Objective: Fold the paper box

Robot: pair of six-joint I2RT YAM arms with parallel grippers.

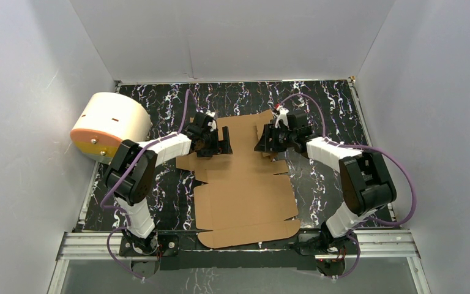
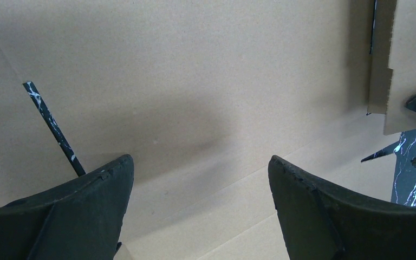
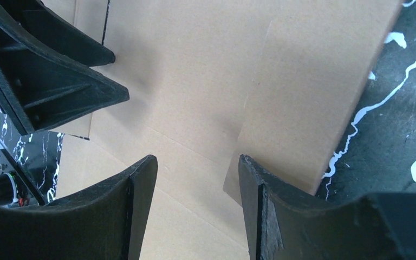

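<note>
One box (image 1: 245, 184), a flat brown sheet, is counted on the one bench (image 1: 330, 110). One cream cylinder (image 1: 113, 122) is seen at the far left. Two arms are counted, the left arm (image 1: 153, 153) and the right arm (image 1: 336, 156), each ended by one claw: the left claw (image 1: 223, 146) and the right claw (image 1: 261, 142). Two fingers (image 2: 325, 216) are shown on each claw. Two purple cables are seen, one per arm.
</note>
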